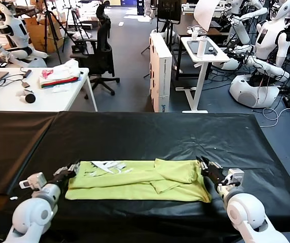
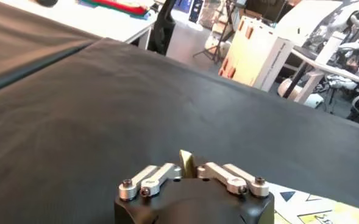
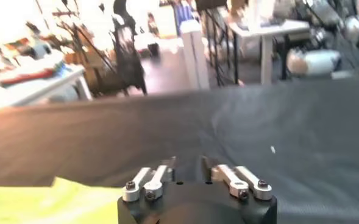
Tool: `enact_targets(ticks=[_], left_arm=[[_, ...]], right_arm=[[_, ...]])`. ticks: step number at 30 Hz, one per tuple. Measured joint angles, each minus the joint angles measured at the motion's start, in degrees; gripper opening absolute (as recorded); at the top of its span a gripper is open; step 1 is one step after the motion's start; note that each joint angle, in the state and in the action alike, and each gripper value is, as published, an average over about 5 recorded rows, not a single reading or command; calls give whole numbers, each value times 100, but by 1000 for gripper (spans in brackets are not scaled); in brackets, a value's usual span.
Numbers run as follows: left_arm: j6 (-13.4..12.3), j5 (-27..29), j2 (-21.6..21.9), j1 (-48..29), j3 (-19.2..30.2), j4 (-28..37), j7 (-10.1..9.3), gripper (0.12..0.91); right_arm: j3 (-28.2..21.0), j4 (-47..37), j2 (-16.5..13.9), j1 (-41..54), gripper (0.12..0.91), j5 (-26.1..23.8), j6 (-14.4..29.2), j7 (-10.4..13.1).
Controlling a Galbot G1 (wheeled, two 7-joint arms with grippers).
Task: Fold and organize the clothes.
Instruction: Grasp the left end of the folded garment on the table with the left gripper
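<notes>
The lime yellow-green T-shirt (image 1: 140, 181) lies on the black table (image 1: 150, 131), folded into a long band, with its white print (image 1: 109, 166) showing at its left end. My left gripper (image 1: 73, 168) is at the shirt's left edge. In the left wrist view this gripper (image 2: 188, 167) is partly open, and the shirt's printed part (image 2: 325, 213) shows beside it. My right gripper (image 1: 205, 167) is at the shirt's right edge. In the right wrist view it (image 3: 188, 165) is open and empty, with the shirt (image 3: 39, 204) off to one side.
Behind the black table stand a white table (image 1: 13, 98) with a pile of pink, white and red cloth (image 1: 59, 76), a black office chair (image 1: 102, 50), a white cabinet (image 1: 160, 71), a white desk (image 1: 203, 50) and other robots (image 1: 266, 55).
</notes>
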Motion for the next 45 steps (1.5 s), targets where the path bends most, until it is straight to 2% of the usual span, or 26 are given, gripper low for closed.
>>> enact_targets(ticks=[2,3,6,12,14,18,26,45], left_arm=[[110,-253,93,67,-83,-57,65,857],[187,-408,159,108,-133,-92,130,882],[470,-1004,438,269,-341,-202,375,904],[1364,-2572,1162,651,-1011,-200,849,907],[1480,-2808,1388,733,-1190,-119,1038,907],[1516,-2823,1763,799,-1342,90,1347,907],[1517,-2674,1983,909,-1259,344,1663,907],[1515,-2470,1683,944,-941,395,1855,907]], right_arm=[[69,69,-102,-208,884,-145,497,-236],[113,109,-157,-334,896,-206,743,-346],[289,248,-307,-780,905,-386,1456,-652],[785,459,-406,-1765,907,-745,2759,-1211],[932,492,-385,-2073,907,-876,3123,-1334],[1120,523,-270,-2626,907,-1058,3621,-1415],[1243,434,-133,-3036,907,-1139,3768,-1379],[1199,309,-102,-3007,907,-1129,3709,-1355]])
